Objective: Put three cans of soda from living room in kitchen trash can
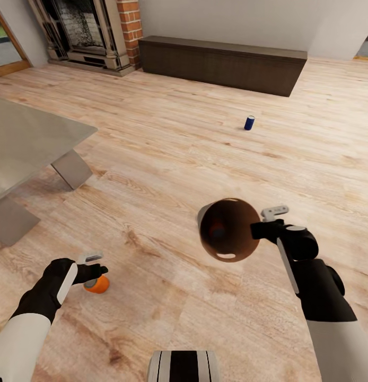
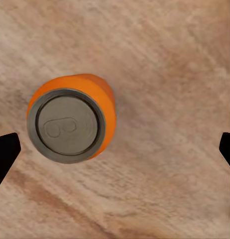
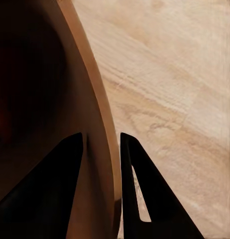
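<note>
Lining up on the orange can (image 2: 70, 119) w/ my left gripper (image 1: 94, 268)

Fingers spread wide, can upright on the floor, off-center toward one finger. I'd recenter before closing. Right gripper (image 1: 263, 225) clamps the bin (image 1: 229, 229) rim; blue can (image 1: 249, 122) at 12 o'clock.

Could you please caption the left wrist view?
Open left gripper above an upright orange soda can with grey top on the wooden floor.
</note>
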Controlling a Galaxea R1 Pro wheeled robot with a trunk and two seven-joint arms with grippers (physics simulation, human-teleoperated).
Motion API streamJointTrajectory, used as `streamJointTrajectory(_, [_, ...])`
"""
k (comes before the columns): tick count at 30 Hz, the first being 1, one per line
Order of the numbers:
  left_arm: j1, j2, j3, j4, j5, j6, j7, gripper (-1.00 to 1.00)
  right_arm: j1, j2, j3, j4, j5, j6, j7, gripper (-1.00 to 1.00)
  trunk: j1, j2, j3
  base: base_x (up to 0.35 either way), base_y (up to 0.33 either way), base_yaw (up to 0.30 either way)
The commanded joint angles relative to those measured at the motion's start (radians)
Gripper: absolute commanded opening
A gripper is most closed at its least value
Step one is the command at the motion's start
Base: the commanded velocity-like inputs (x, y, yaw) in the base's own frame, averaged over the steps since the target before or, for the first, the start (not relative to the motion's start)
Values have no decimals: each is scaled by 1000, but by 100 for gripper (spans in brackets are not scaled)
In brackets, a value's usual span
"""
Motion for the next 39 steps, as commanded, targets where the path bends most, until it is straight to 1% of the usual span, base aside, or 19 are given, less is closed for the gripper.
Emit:
streamJointTrajectory(1, [0,0,0,0,0,0,0,100,6,0,1,-2,-5,-6,1,-100,0,0,0,0,0,0])
streamJointTrajectory(3, [0,0,0,0,0,0,0,100,18,0,1,-2,17,-9,1,-100,0,0,0,0,0,0])
streamJointTrajectory(7, [0,0,0,0,0,0,0,100,43,0,1,-2,40,-9,1,-100,0,0,0,0,0,0])
streamJointTrajectory(8, [-1,6,-1,4,1,0,-1,100,49,-4,6,0,46,-3,0,-100,0,0,0,0,0,0])
streamJointTrajectory(9, [-1,0,-2,5,0,0,-2,100,55,-4,12,1,49,2,-2,-100,0,0,0,0,0,0])
streamJointTrajectory(13, [-3,-23,-2,6,1,2,-5,100,79,15,32,39,76,-23,-21,-100,0,0,0,0,0,0])
streamJointTrajectory(17, [-3,-45,-1,-2,2,2,-5,100,83,19,53,44,75,-47,-24,-100,0,0,0,0,0,0])
streamJointTrajectory(18, [-3,-55,-1,-2,2,2,-5,100,83,20,99,44,-146,-56,-24,-100,0,0,0,0,0,0])
streamJointTrajectory(21, [-3,-54,-1,-4,2,2,-5,100,81,20,100,45,-142,-46,-25,-100,0,0,0,0,0,0])
streamJointTrajectory(24, [-3,-53,-1,-7,3,2,-4,100,80,21,101,45,-138,-21,-25,-100,0,0,0,0,0,0])
streamJointTrajectory(29, [-3,-52,-1,-8,3,4,-7,100,79,21,104,47,-135,-12,-26,-100,0,0,0,0,0,0])
streamJointTrajectory(35, [-2,-52,1,-52,3,13,-8,100,79,21,106,48,-135,-9,-26,-100,0,0,0,0,0,0])
streamJointTrajectory(37, [-2,-52,8,-63,3,15,-8,100,79,21,106,48,-135,-8,-26,-100,0,0,0,0,0,0])
streamJointTrajectory(39, [-2,-52,40,-95,3,23,-9,100,79,21,106,49,-135,-8,-26,-100,0,0,0,0,0,0])
